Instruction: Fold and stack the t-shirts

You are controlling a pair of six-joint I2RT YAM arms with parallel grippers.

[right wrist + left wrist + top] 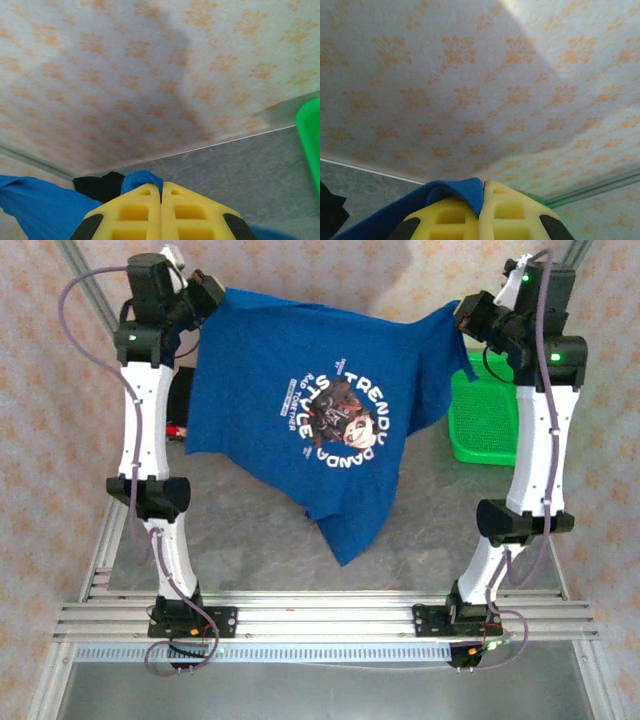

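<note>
Above the table [250, 535], spread blue tee [250, 390]

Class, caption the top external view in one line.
Left gripper and right gripper hold up a blue t-shirt beside a green basket.

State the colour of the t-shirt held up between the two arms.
Royal blue t-shirt with a white-and-dark round print; top external view shows it best.

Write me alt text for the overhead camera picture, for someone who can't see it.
Two robot arms hold a blue t-shirt stretched between them, the left end effector and the right end effector each shut on a corner, its print facing the camera. A green basket sits on the table at right.
</note>
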